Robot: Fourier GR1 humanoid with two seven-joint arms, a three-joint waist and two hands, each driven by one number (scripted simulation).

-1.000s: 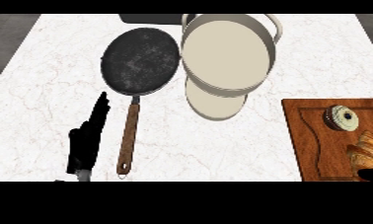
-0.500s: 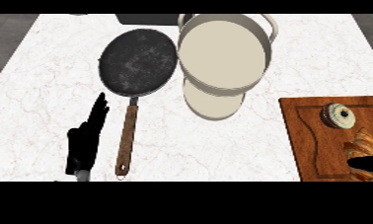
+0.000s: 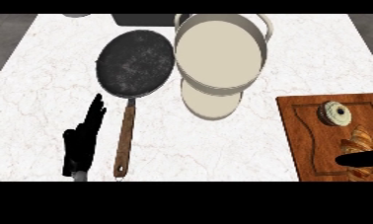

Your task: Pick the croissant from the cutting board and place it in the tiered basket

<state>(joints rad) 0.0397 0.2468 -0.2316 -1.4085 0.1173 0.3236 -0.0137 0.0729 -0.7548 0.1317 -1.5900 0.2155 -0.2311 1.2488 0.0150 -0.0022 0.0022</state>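
Right hand [image 3: 354,159], a dark sliver at the frame's right edge, crosses the croissant [image 3: 357,144] on the cutting board [image 3: 306,141]; its finger state cannot be told. Left hand [image 3: 82,141] rests open beside a frying pan [image 3: 135,63]. Tiered basket [image 3: 218,53] stands beyond.

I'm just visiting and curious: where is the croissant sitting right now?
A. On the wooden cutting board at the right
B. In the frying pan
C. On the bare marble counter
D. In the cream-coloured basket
A: the croissant lies on the wooden cutting board at the right edge, beside a small round pastry, with the dark tip of the right hand just over it.
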